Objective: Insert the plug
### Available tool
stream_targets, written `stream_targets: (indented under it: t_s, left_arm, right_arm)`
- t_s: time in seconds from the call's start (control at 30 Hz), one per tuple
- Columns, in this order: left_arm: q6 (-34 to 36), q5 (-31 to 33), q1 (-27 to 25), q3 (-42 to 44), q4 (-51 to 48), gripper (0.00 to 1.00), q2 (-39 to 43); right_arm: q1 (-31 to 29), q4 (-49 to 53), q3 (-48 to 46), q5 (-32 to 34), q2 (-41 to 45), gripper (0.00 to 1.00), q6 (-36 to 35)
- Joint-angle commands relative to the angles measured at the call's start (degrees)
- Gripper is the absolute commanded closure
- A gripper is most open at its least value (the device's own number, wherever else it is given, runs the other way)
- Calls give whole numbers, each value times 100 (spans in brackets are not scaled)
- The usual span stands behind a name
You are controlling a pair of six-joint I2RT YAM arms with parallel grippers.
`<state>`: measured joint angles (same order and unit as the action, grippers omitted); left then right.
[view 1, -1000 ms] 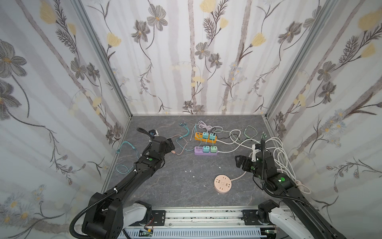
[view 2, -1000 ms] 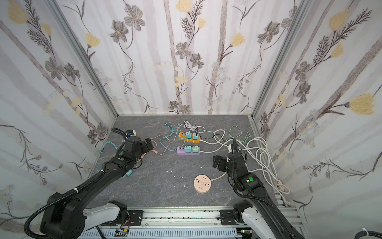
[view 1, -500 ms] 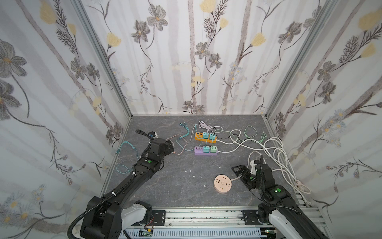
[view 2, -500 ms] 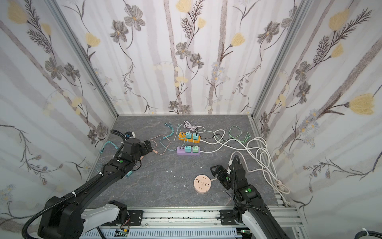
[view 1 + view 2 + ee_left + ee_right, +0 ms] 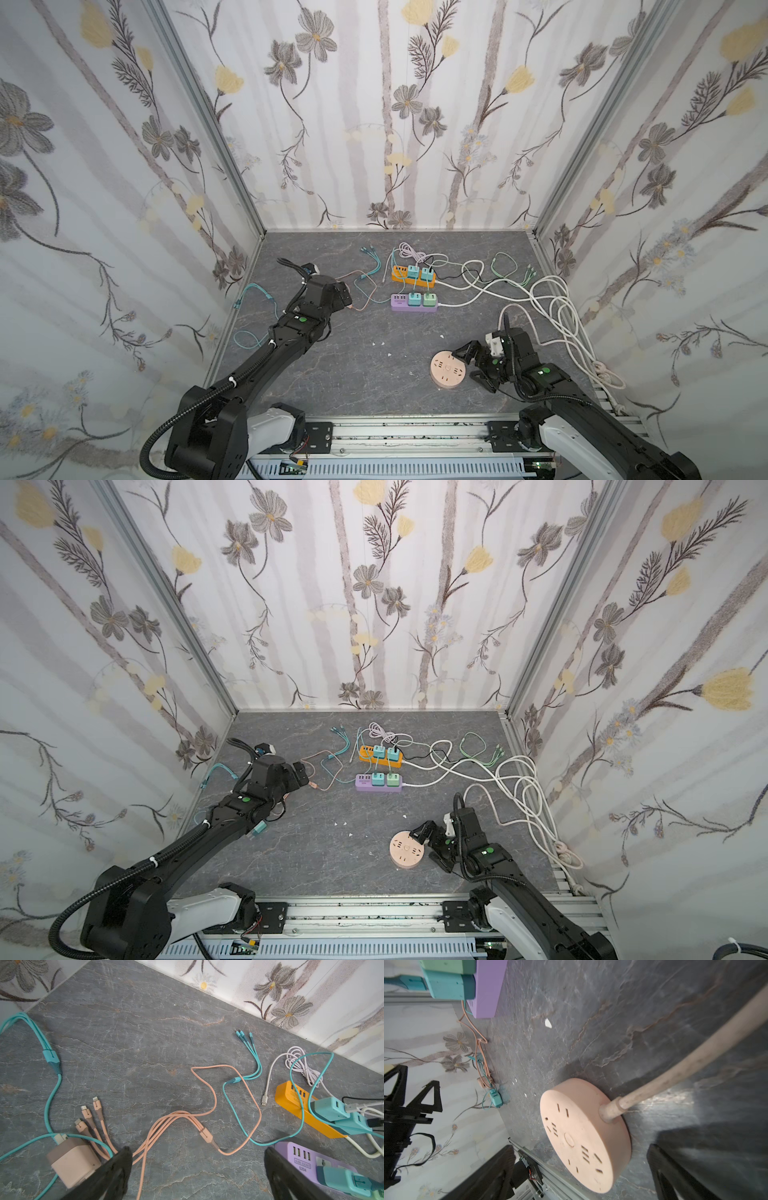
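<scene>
Since the earlier frame, the right claw (image 5: 467, 365) has been pulled back and lowered; wide and empty, it is faced by the round pink socket (image 5: 447, 369) just ahead. The left claw (image 5: 345, 297), likewise wide and empty, is placed just beside the pink charger plug (image 5: 74, 1161). Nearby tangled cables (image 5: 207, 1113) could be snagged, or the unsteadied socket shoved aside.

Where things lie on my table (image 5: 353, 386)
Two strips at the back middle — the far strip (image 5: 413, 277) just behind the near strip (image 5: 413, 302). The round socket (image 5: 446, 370) lies front right, just left of my right pincer (image 5: 470, 365). My left pincer (image 5: 345, 297) sits left of the near strip, a charger block (image 5: 72, 1161) beside it — loose cords (image 5: 552, 316) along the right wall.
</scene>
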<state>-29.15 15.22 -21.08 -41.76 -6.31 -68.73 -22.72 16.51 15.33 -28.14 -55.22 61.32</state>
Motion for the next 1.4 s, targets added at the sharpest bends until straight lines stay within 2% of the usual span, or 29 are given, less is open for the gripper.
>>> stream_targets:
  t_s: [0.0,0.1,0.17,0.3,0.47,0.7,0.8,0.9,1.03,1.13,1.23,1.37]
  left_arm:
    - [-18,-108,-186,-155,-368,0,-128]
    - [125,244,-679,-266,-596,0,-263]
    - [164,256,-990,-312,-683,0,-325]
    - [129,-412,-1339,-315,-766,0,-649]
    - [138,-1266,-1520,-336,-845,0,-1082]
    - [181,-1157,-1526,-392,-1010,0,-1196]
    - [221,-1130,-1532,-381,-1072,0,-1171]
    - [287,-1365,-1538,-359,-994,0,-1228]
    - [343,-1579,-1650,-543,-999,0,-1497]
    - [465,-1810,-1780,-737,-988,0,-1737]
    - [532,-2062,-1881,-896,-968,0,-1956]
    - [537,-2202,-1956,-1022,-985,0,-2139]
  right_arm:
    - [-323,-405,159,-269,-394,1,-57]
    - [-783,-728,320,-319,-898,1,108]
    - [-1065,-915,489,-341,-1226,1,208]
    - [-1445,-1093,976,-331,-1826,1,255]
    - [-1665,-1493,1681,-236,-2833,1,270]
    - [-1908,-1693,2828,-865,-4209,1,-85]
    - [-1888,-1336,2936,-658,-3995,1,-267]
    - [-1689,-875,2829,-295,-3397,1,-547]
    - [-1102,-350,2749,-27,-2792,1,-1160]
    - [-699,24,2711,541,-2554,1,-1432]
    - [-364,-78,2581,815,-2556,1,-1492]
    - [-222,-182,2692,634,-2940,1,-1779]
